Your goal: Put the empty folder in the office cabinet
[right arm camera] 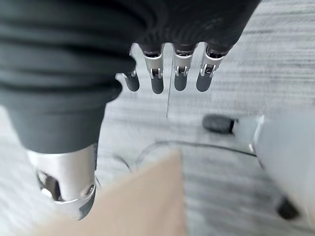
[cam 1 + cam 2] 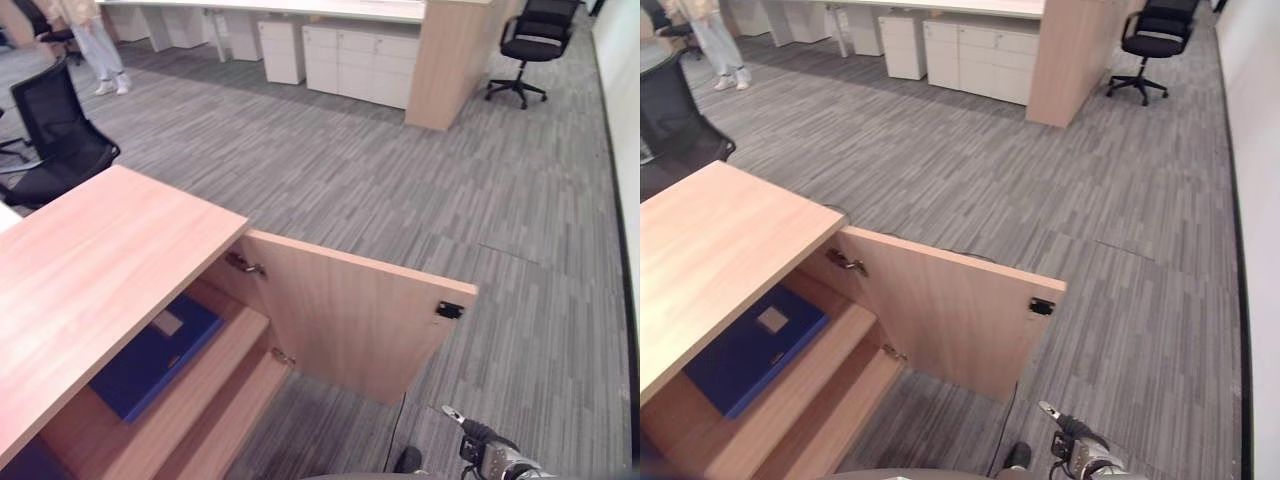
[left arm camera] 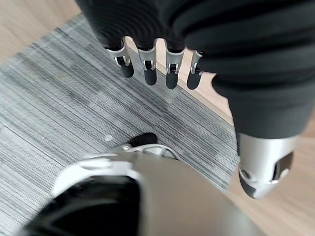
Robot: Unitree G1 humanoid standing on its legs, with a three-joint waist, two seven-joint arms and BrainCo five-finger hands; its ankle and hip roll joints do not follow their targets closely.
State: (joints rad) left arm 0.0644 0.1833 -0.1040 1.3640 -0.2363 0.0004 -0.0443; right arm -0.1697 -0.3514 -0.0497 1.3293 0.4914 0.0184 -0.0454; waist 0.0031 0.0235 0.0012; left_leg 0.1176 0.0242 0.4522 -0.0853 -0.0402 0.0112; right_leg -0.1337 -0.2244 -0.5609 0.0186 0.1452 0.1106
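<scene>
Left eye view: blue folder (image 2: 152, 358) lying flat on the upper shelf (image 2: 205, 385) inside the open wooden cabinet (image 2: 100, 260), toward the shelf's left part and back from its front edge, partly tucked under the cabinet top. Pale label patch on the folder's cover. Cabinet door (image 2: 350, 315) swung wide open, standing out over the grey carpet floor (image 2: 430, 200), a dark catch plate at its upper free corner and metal hinges at the cabinet side. Black mesh office chair (image 2: 50, 135) beyond the cabinet's far left corner. Second black chair (image 2: 532, 45) far off at upper right, beside a wooden panel and a row of white drawer units (image 2: 365, 62). A person's legs and white shoes (image 2: 105, 55) at upper left.

Right eye view: same scene; folder on the same shelf, clear of the shelf's front edge, nothing resting on it, no hand touching it.

Left wrist view: left hand (image 3: 206, 29) hanging over carpet and a strip of pale wood, fingers (image 3: 149, 66) nearly straight and spread slightly, thumb (image 3: 263, 164) well apart from them, holding nothing.

Right wrist view: right hand (image 1: 88, 49) above carpet and the top edge of a pale wooden panel, fingers (image 1: 181, 71) relaxed and extended, thumb (image 1: 66, 182) set apart, empty.
</scene>
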